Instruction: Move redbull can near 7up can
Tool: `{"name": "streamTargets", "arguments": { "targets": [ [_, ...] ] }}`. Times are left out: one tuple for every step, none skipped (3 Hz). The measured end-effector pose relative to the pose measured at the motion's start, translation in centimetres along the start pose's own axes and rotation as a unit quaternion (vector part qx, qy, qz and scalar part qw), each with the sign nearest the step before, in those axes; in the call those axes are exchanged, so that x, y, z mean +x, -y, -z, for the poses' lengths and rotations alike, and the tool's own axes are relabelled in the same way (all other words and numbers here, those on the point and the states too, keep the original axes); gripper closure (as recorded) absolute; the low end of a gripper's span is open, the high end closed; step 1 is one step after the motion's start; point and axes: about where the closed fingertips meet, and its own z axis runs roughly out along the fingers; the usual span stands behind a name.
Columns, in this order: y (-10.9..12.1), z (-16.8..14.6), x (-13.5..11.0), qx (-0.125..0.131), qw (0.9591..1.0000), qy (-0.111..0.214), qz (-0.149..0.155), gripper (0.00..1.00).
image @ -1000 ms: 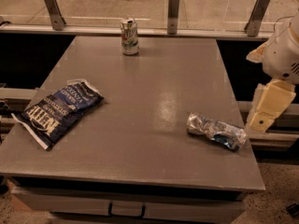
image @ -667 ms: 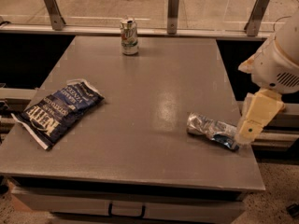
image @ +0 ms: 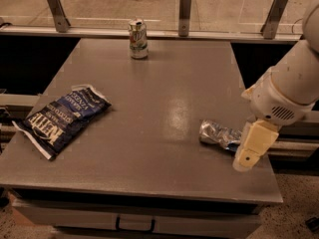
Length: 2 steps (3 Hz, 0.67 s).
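Observation:
The redbull can (image: 218,133), silver with blue patches and dented, lies on its side on the right part of the grey table (image: 164,83). The 7up can (image: 138,39), green and white with a silver top, stands upright at the table's far edge, left of centre. My gripper (image: 245,157) hangs from the white arm (image: 289,88) at the right, pointing down, right at the redbull can's right end and covering that end. The two cans are far apart.
A dark blue chip bag (image: 62,117) lies flat on the table's left side. A rail with metal posts (image: 185,13) runs behind the far edge. The table's front edge is close below the gripper.
The arm has come in from the right and lowered. The gripper has moved left and now overlaps the redbull can's right end. The cans and bag have not moved.

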Motion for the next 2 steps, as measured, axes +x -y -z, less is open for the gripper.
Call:
{"name": "streamTargets", "arguments": {
  "targets": [
    [-0.2,-2.3,0.0,-0.012,0.9999,0.008,-0.006,0.18],
    [-0.7,-3.8,0.0,-0.026,0.9995,0.013,-0.011,0.41]
  ]
}}
